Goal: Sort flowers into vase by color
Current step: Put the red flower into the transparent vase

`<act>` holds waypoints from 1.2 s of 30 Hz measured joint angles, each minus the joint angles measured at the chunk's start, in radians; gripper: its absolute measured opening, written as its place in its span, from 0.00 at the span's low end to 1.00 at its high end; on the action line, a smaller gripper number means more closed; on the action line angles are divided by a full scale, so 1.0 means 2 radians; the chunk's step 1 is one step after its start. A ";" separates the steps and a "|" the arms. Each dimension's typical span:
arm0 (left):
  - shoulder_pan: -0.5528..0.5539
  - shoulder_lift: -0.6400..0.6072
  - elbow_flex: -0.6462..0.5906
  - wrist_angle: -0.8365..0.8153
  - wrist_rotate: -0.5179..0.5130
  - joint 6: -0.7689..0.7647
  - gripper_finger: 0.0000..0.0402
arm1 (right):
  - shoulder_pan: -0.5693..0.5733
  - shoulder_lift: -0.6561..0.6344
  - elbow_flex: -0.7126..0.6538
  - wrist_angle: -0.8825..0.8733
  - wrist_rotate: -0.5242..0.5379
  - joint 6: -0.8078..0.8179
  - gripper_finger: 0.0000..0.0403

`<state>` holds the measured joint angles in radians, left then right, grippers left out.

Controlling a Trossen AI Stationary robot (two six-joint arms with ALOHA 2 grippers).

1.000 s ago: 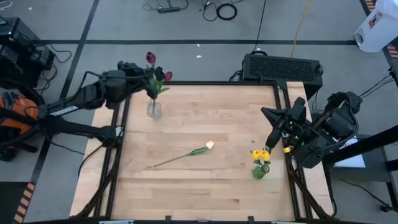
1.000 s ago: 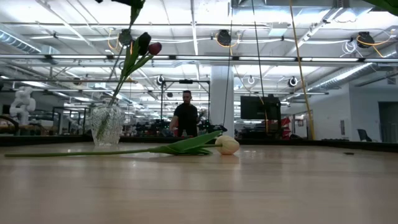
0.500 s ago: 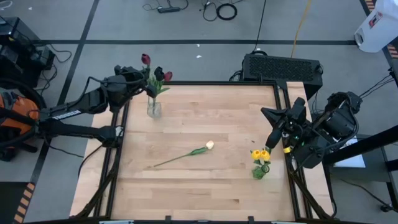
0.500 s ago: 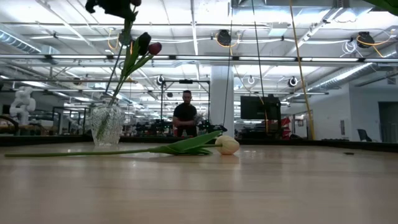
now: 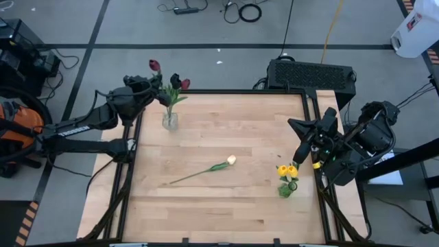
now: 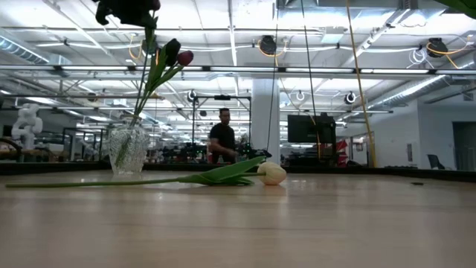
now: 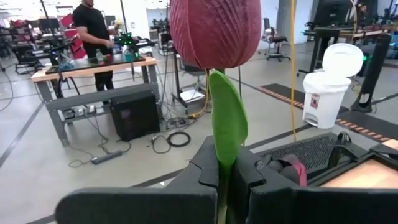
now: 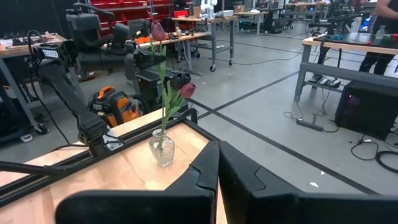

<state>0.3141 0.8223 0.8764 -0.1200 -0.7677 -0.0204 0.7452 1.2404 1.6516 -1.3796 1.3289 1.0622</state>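
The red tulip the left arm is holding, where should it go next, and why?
Probably straight down into the glass vase. The left gripper is shut on the red tulip, high beside the vase, which already holds dark red flowers. The stem looks upright, so the arm may not need to straighten it first.

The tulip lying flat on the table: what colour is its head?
Cream tulip head, clearest in the low view.

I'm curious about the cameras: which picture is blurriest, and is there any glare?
Left wrist view: the dark red tulip head fills the top, close and slightly soft. Low view: bright ceiling lights wash out the room, and the clear vase glints. High view: even light, faint shadows.
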 joint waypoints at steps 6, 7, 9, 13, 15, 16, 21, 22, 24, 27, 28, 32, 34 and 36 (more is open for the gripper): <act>0.000 0.000 0.000 -0.034 0.001 -0.013 0.01 | 0.000 0.000 0.000 0.000 0.000 0.000 0.01; 0.000 0.000 0.000 -0.050 -0.001 -0.028 0.01 | 0.000 0.000 0.000 0.001 0.000 0.000 0.01; 0.000 0.000 -0.005 -0.078 -0.018 -0.058 0.01 | 0.000 0.000 0.000 0.004 0.000 0.000 0.01; -0.002 -0.006 -0.046 -0.060 -0.036 -0.090 0.01 | 0.000 0.000 0.000 0.005 0.000 0.000 0.01; -0.002 -0.008 -0.068 -0.037 -0.036 -0.092 0.01 | 0.000 0.000 0.000 0.006 0.000 0.000 0.01; -0.002 -0.008 -0.078 -0.025 -0.037 -0.092 0.01 | 0.000 0.000 0.000 0.007 0.000 0.000 0.01; -0.004 -0.007 -0.119 0.017 -0.053 -0.106 0.01 | 0.000 0.000 0.000 0.010 0.000 0.003 0.01; -0.004 -0.007 -0.127 0.018 -0.056 -0.114 0.01 | 0.000 0.000 0.000 0.010 0.000 0.007 0.01; -0.003 -0.007 -0.139 0.016 -0.062 -0.125 0.01 | 0.000 0.000 0.000 0.010 0.000 0.013 0.01; -0.004 -0.007 -0.155 0.020 -0.064 -0.152 0.02 | 0.000 0.000 0.000 0.010 0.000 0.013 0.01; -0.003 -0.007 -0.159 0.021 -0.064 -0.159 0.03 | 0.000 0.000 0.000 0.010 0.000 0.013 0.01; -0.003 -0.007 -0.162 0.013 -0.046 -0.170 0.06 | 0.000 0.000 0.000 0.010 0.000 0.013 0.01; -0.004 -0.006 -0.163 0.012 -0.041 -0.170 0.07 | 0.000 0.000 0.000 0.010 0.000 0.013 0.01; -0.003 -0.006 -0.163 0.014 -0.040 -0.171 0.08 | 0.000 0.000 0.000 0.010 0.000 0.013 0.01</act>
<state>0.3072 0.8094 0.5505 -0.0910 -0.8486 -0.3618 0.7452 1.2404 1.6516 -1.3605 1.3293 1.0875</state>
